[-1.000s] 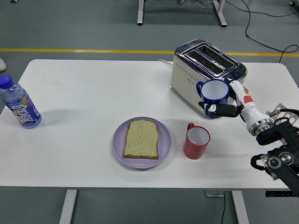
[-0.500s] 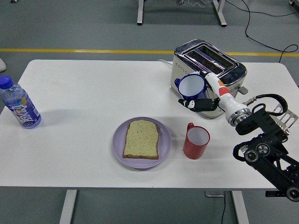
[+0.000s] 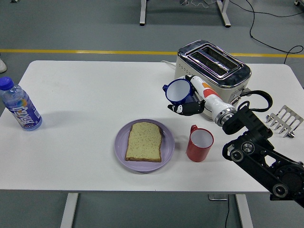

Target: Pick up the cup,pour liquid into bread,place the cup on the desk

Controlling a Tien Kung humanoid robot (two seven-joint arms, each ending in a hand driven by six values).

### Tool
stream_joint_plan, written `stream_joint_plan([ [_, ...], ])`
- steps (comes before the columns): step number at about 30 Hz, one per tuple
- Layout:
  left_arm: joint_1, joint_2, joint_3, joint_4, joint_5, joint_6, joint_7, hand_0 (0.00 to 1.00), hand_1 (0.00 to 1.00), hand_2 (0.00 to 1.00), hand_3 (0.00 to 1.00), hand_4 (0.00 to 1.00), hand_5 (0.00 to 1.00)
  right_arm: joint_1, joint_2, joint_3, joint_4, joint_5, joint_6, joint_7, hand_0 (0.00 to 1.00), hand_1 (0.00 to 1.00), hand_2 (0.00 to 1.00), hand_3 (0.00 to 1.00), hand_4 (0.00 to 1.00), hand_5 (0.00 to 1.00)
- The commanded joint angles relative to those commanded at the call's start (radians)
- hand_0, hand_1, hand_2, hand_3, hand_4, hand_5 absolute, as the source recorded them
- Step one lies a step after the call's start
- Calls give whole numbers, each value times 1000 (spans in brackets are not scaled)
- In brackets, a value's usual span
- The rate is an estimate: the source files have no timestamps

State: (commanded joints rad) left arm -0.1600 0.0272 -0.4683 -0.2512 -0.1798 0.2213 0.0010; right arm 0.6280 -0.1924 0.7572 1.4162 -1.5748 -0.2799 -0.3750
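Note:
My right hand [image 3: 190, 100] is shut on a blue cup [image 3: 179, 91] with a white inside, held in the air and tilted a little toward the left. The cup hangs in front of the toaster, up and to the right of the plate. A slice of bread [image 3: 144, 141] lies flat on a round lilac plate [image 3: 121, 148] near the table's middle front. The black right arm [image 3: 259, 152] comes in from the lower right. No left arm shows.
A red mug [image 3: 199, 144] stands upright just right of the plate, below my hand. A chrome toaster [image 3: 212, 71] sits at the back right. A metal toast rack [image 3: 283, 120] lies at the right edge. A blue-capped bottle [image 3: 19, 106] stands far left.
My right hand has carried the blue cup leftward, from beside the toaster's right front to a spot above and right of the plate. The arm has swung further in over the table.

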Motion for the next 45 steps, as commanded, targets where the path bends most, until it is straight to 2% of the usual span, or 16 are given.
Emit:
stream_joint_plan([
  [13, 3, 0, -3, 0, 6, -1, 1, 690, 756, 773, 611, 396, 998, 55, 17, -73, -40, -144, -5, 0, 316, 360, 505, 523, 771, 10],
  [27, 2, 0, 4, 1, -7, -2, -3, 690, 756, 773, 611, 396, 998, 84, 31, -124, -43, -184, -5, -1, 321, 358, 505, 523, 770, 9],
  [45, 0, 2, 9, 0, -17, -2, -7, 690, 756, 773, 611, 396, 998, 122, 42, -183, -54, -298, -8, 0, 324, 360, 505, 522, 769, 7],
])
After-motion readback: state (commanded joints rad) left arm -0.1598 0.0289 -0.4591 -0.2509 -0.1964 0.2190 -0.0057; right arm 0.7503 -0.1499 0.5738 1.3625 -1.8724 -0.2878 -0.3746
